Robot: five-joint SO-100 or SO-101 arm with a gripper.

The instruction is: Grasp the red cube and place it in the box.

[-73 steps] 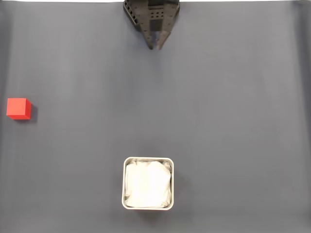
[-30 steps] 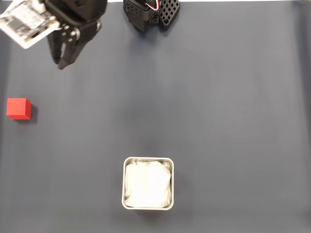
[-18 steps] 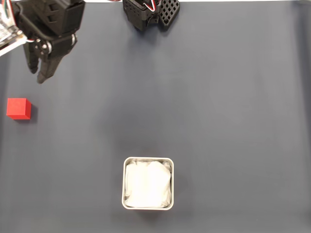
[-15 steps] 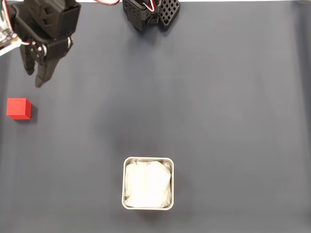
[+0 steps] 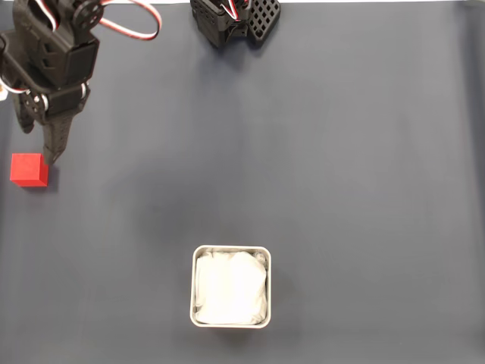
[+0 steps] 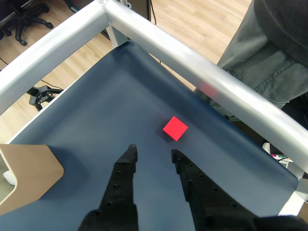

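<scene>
The red cube sits on the dark mat near the left edge of the fixed view; in the wrist view the red cube lies a little beyond the fingertips, slightly right. My black gripper hangs just above the cube in the fixed view, jaws open with nothing between them; from the wrist the gripper shows a clear gap between its two fingers. The box, square with a metallic rim and white wrinkly lining, stands near the bottom centre, far from the gripper.
The arm's black base sits at the top centre. A silver frame bar runs along the mat's edge beyond the cube, with a person's clothed leg behind it. The box's tan side shows at left in the wrist view.
The gripper has swung from the top centre to the left and down the mat, ending just above the red cube with its jaws opened. Cube and box have not moved.
</scene>
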